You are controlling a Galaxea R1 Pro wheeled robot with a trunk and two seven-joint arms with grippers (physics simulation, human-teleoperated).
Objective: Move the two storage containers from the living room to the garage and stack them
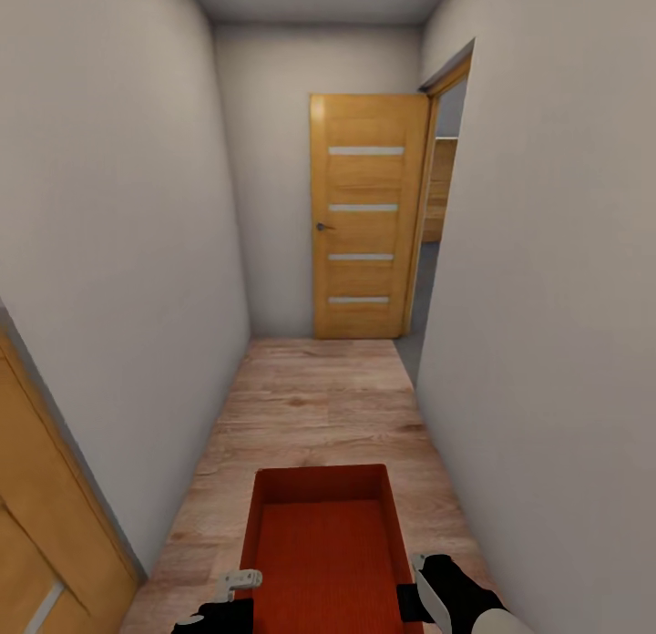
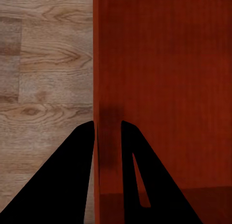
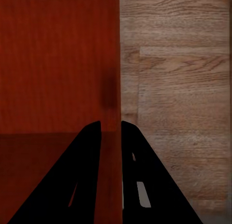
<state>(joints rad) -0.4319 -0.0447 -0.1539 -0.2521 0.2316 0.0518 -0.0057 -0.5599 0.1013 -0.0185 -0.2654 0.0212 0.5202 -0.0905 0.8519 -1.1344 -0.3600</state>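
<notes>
Storage container (image 1: 323,547), orange-red with a finely ribbed bottom, sits low at center frame, carried over the wood-plank floor (image 1: 310,406) of a narrow corridor. At lower left you have a wooden door (image 1: 46,543); your left gripper (image 2: 107,137) pinches 1 side wall. Pale plain walls (image 1: 118,233) hem you in. Upper center stands an open door with 4 glass strips (image 1: 364,215). Your right gripper (image 3: 111,137) clamps the opposite wall.

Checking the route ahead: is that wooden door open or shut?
Open. The door is swung back beside its frame, and the gap to its right shows another room.
</notes>
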